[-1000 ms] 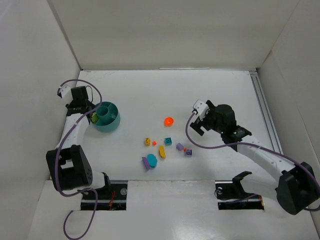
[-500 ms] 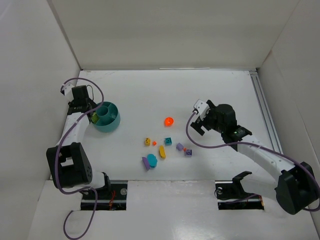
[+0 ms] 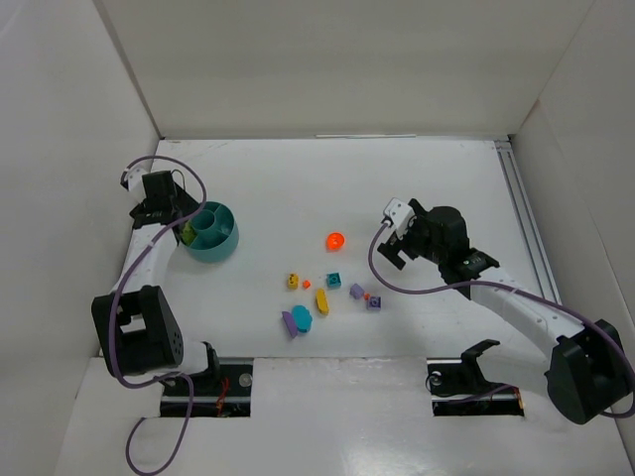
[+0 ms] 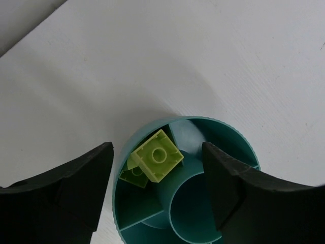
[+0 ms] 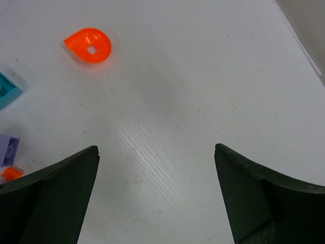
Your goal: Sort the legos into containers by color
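The round teal dish [image 3: 226,244] stands at the left of the table. In the left wrist view the dish [image 4: 231,134] holds two lime green legos [image 4: 156,156] in one wedge. My left gripper [image 4: 157,188] is open and empty, above the dish. My right gripper [image 5: 156,195] is open and empty over bare table, right of the round orange lego [image 5: 89,46]. That orange lego [image 3: 334,240] lies mid-table. Other legos lie nearer: yellow [image 3: 293,282], teal block [image 3: 333,281], yellow bar [image 3: 321,300], purple [image 3: 374,301], teal oval [image 3: 301,317].
White walls enclose the table on the left, back and right. A metal rail [image 3: 524,223] runs along the right edge. In the right wrist view a teal lego [image 5: 7,89], a purple lego [image 5: 8,151] and a small orange piece [image 5: 10,173] lie at the left edge.
The left gripper has opened wider, almost in place over the dish. The right arm has barely moved. The legos on the table have not moved.
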Available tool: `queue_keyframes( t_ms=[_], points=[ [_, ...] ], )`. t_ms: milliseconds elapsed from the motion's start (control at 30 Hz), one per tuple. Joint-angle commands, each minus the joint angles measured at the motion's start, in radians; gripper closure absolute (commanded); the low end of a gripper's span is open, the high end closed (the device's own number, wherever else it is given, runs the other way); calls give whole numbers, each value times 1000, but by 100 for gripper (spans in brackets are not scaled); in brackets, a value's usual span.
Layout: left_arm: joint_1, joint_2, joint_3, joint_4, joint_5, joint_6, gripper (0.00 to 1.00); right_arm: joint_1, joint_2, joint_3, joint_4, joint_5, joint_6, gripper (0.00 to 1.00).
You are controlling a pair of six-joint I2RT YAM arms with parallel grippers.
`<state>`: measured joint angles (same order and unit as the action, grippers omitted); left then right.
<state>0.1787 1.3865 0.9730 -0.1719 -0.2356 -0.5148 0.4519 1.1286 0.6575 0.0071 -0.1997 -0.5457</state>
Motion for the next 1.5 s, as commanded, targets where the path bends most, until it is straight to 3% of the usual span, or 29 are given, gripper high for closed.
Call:
queue_keyframes(
  t_ms=[0, 300, 467, 700, 833, 967, 1167, 1467],
  points=[
    [4, -78, 16, -18, -4, -16, 32, -5, 2, 10, 25, -15, -7, 0],
    [-31, -260, -17, 12, 124, -60, 0, 17, -29, 10, -5, -35, -7, 1],
    [-177, -363, -26, 26, 156, -60, 0, 137, -18, 31, -94, 6, -7, 3],
    [-523, -373, -86, -28, 52, -103, 0, 281, -18, 8, -231, 98, 128, 3],
    [-717, -373, -160, -3, 42, -145, 0, 338, -27, -76, -213, 146, 301, 3],
    [-812, -382, -214, 18, 58, -168, 0, 378, -27, -131, -174, 227, 545, 6],
    [-854, -414, -250, 8, 58, -177, 0, 399, 11, -168, -108, 287, 719, 11],
    [-854, -481, -301, 8, 73, -169, 0, 429, 105, -150, -67, 279, 808, 18]
  ],
)
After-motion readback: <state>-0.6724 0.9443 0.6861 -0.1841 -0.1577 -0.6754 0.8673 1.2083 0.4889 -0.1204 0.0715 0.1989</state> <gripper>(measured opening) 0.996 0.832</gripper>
